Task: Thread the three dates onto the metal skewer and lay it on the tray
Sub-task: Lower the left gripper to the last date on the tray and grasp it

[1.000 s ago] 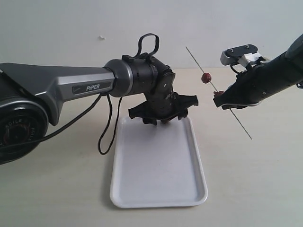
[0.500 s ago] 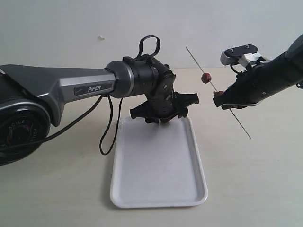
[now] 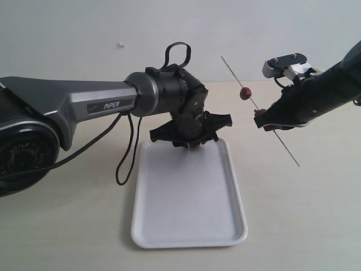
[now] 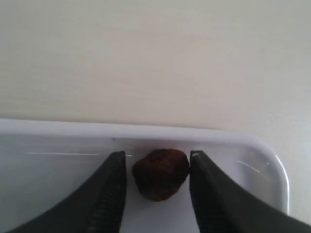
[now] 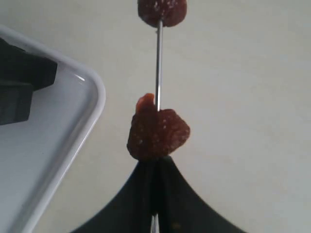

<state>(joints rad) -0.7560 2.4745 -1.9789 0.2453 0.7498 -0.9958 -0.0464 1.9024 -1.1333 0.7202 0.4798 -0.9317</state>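
Observation:
My right gripper (image 3: 264, 121) is shut on the metal skewer (image 3: 232, 70), holding it slanted in the air to the right of the tray (image 3: 189, 217). Two dates are threaded on the skewer (image 5: 158, 63): one (image 5: 156, 133) sits against the fingertips, the other (image 5: 162, 10) further along the rod. The third date (image 4: 161, 174) lies on the tray just inside its far rim (image 4: 58, 127). My left gripper (image 4: 156, 156) is open, with its jaws on either side of this date; one finger touches it and a small gap remains at the other.
The pale tabletop (image 3: 299, 226) surrounds the tray. A black cable (image 3: 127, 152) hangs from the left arm beside the tray's far left corner. The tray's corner (image 5: 92, 92) lies close to the skewer.
The left gripper has shifted slightly leftward and turned a little over the tray's far end. The right arm and skewer have not moved.

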